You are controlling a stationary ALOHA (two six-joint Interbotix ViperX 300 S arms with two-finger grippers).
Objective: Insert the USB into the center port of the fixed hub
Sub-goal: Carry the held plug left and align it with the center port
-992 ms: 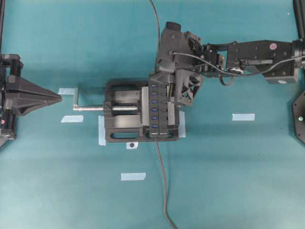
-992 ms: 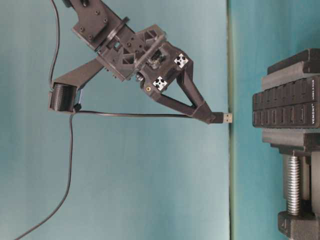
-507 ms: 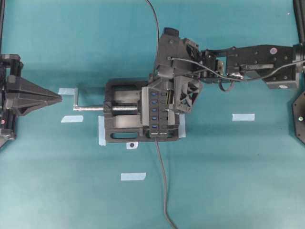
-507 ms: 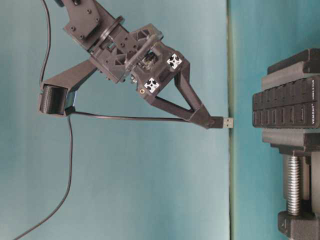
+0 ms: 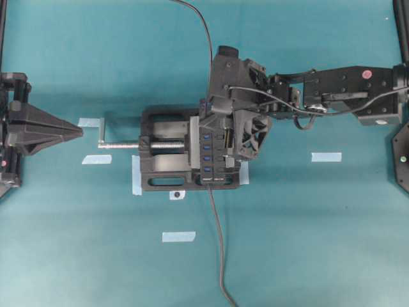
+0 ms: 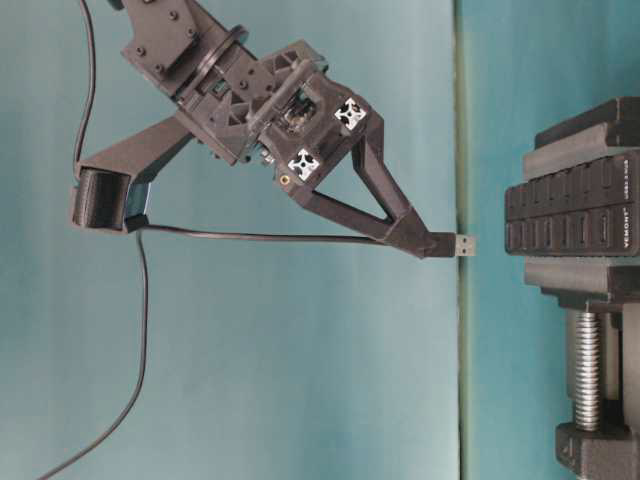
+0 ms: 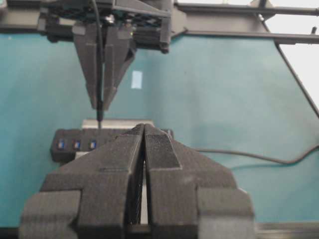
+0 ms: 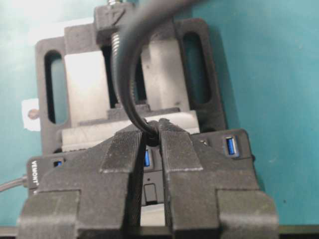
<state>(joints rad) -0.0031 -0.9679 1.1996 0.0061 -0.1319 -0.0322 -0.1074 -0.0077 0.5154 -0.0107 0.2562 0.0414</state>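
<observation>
Now my right gripper (image 6: 432, 240) has carried the USB (image 6: 459, 244) along the row of ports over the last second: in the overhead view it sat by the far end of the fixed hub (image 5: 211, 157) and now covers that upper half, and in the table-level view the metal tip has crept nearer the hub's face, though a gap remains. I judge that this puts the plug roughly over the middle of the row, so fine alignment with the center port (image 8: 147, 158) comes next, then the push. From the right wrist camera a blue slot shows straight between the fingertips (image 8: 172, 134); I cannot confirm it is the middle one.

That right gripper is pinching the USB by its black body, with the cable (image 8: 124, 64) arching up from between the jaws. My left gripper (image 7: 144, 130) is pressed together, holding nothing, parked well apart beyond the vise (image 5: 160, 165) handle.

Readable writing: "VEMONT" in white on the hub's end, seen in the table-level and right wrist views. Smaller print beside it is too fine to read.
</observation>
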